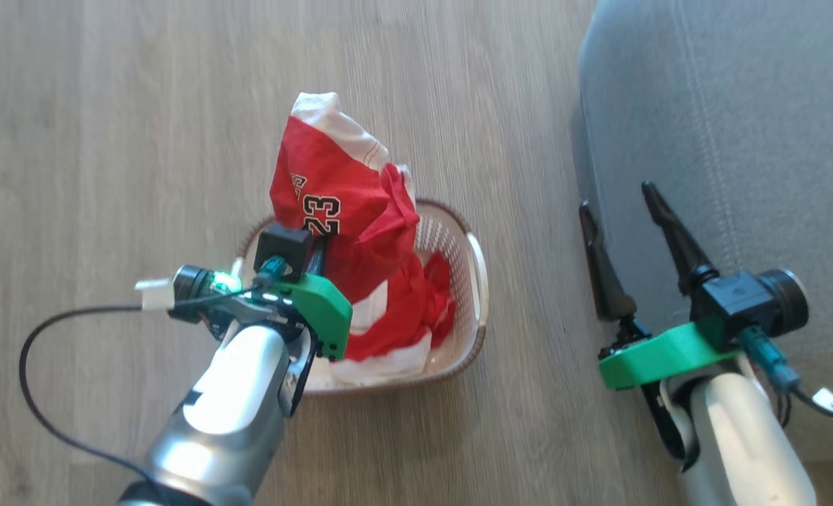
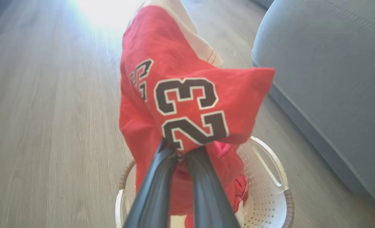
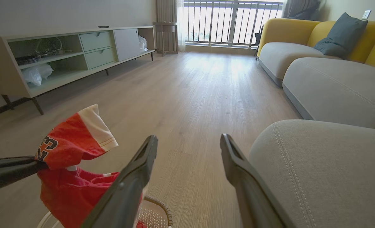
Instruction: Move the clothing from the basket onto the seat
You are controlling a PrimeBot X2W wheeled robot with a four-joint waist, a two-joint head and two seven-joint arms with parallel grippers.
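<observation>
L gripper (image 2: pixel 181 152) pinched shut on jersey (image 2: pixel 187 104), just under the "23". Jersey is lifted and hangs above basket (image 1: pixel 444 235), lower end reaching inside. 2nd red garment (image 1: pixel 423 316) lies in basket, twd its right wall. Basket sits on wood floor (image 1: pixel 107 105), left of seat (image 1: pixel 739 105), not touching. R gripper (image 1: pixel 616 195) wide open, empty, at seat's left edge.
</observation>
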